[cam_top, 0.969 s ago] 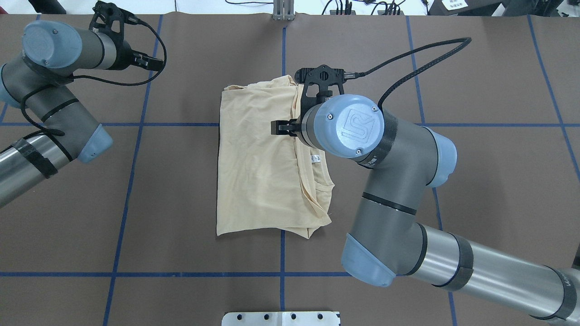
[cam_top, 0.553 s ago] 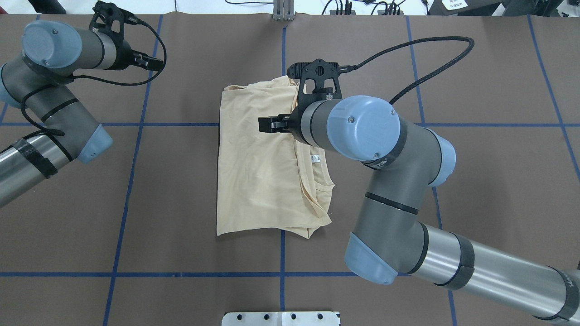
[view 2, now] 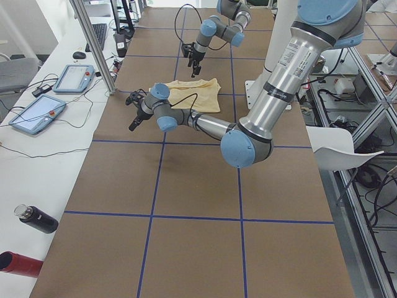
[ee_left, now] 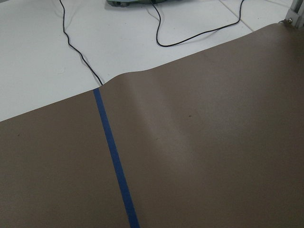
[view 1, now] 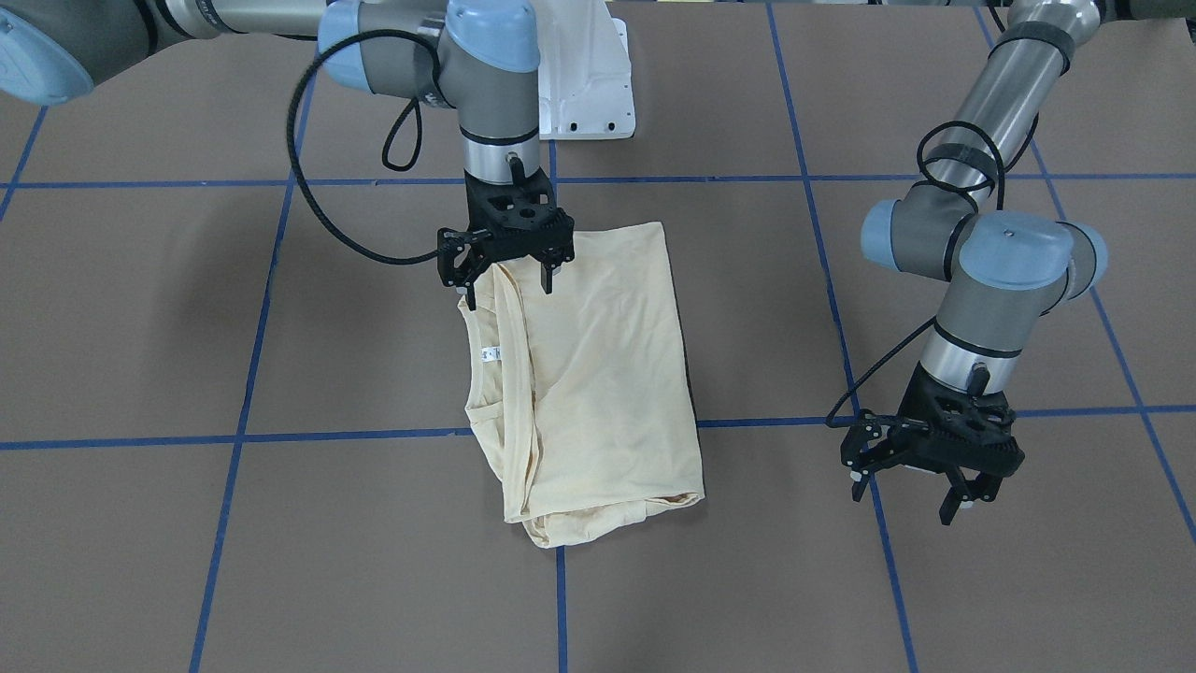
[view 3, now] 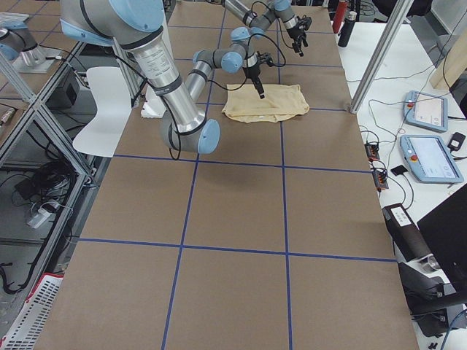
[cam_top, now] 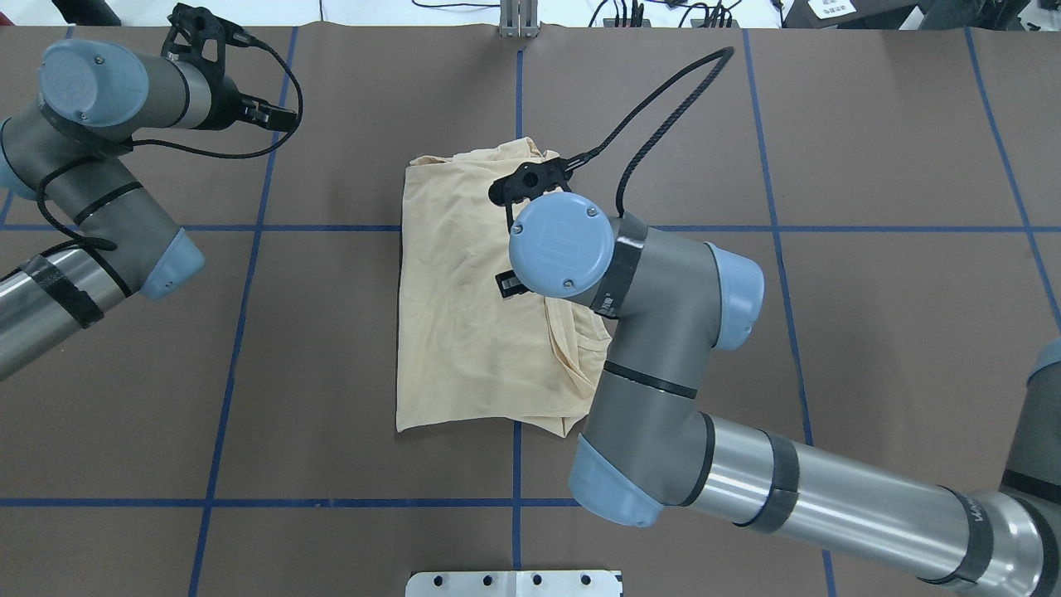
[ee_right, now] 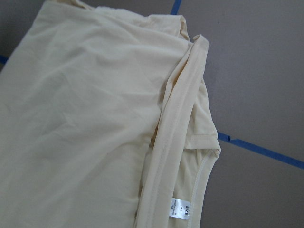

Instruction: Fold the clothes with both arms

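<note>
The pale cream-yellow shirt (cam_top: 464, 332) lies folded into a rough rectangle at the table's middle, its neck opening and small white label (view 1: 491, 353) along one long side. No print shows. My right gripper (view 1: 506, 288) is open and hovers well above the middle of the shirt's neck side, its fingers straddling the neckline fold and holding nothing. In the overhead view its wrist hides it except one finger (cam_top: 507, 284). The right wrist view shows the shirt (ee_right: 85, 118) and the label (ee_right: 180, 208) below. My left gripper (view 1: 904, 500) is open and empty over bare table, well away from the shirt.
The brown table cover is marked with blue tape lines (cam_top: 240, 332). The white pedestal base (view 1: 589, 75) stands at the robot's edge. Cables lie past the table's far edge (ee_left: 161, 28). Control tablets (view 2: 74, 77) and bottles (view 2: 34, 218) sit on the side bench.
My right arm has come down a little and its wrist has turned, keeping the open gripper over the shirt's neck side. The shirt and left arm have not moved.
</note>
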`<state>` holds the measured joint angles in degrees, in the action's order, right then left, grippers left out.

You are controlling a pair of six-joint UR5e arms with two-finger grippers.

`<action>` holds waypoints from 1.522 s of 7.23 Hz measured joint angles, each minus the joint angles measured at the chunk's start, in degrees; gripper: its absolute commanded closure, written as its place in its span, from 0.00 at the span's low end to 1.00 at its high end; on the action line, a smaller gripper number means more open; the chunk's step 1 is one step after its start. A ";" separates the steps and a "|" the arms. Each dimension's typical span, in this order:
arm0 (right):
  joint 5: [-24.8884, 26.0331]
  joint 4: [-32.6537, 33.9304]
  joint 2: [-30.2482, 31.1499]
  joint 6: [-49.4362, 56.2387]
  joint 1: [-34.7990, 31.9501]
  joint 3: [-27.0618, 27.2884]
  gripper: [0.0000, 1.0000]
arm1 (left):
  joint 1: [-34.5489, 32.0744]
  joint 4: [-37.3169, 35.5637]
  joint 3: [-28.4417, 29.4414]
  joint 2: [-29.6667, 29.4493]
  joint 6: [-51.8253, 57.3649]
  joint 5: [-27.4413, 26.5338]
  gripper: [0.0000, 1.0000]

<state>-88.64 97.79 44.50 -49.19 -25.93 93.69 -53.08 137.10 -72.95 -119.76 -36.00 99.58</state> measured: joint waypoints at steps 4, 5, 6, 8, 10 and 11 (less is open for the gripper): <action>-2.22 2.38 -3.94 7.28 2.59 -8.62 0.37 | 0.00 0.01 0.00 0.05 -0.04 0.00 0.00; -2.35 3.62 -3.71 7.58 3.46 -8.33 0.37 | 0.00 0.01 0.00 0.08 -0.04 0.00 0.00; -2.37 5.32 -3.19 7.81 4.31 -7.21 0.40 | 0.00 0.01 0.00 0.11 -0.06 0.00 0.00; -2.01 9.19 -1.39 8.17 6.14 -3.20 0.44 | 0.00 0.01 0.00 0.14 -0.11 0.00 0.00; -1.17 10.54 -0.40 8.61 7.13 -2.19 0.45 | 0.01 0.01 0.00 0.14 -0.11 0.00 0.00; -0.50 10.54 -0.16 9.53 7.30 -2.36 0.46 | 0.03 0.01 0.00 0.14 -0.07 0.00 0.00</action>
<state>-89.14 108.33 44.34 -39.66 -18.63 91.33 -53.06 137.11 -72.95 -119.62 -36.07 99.58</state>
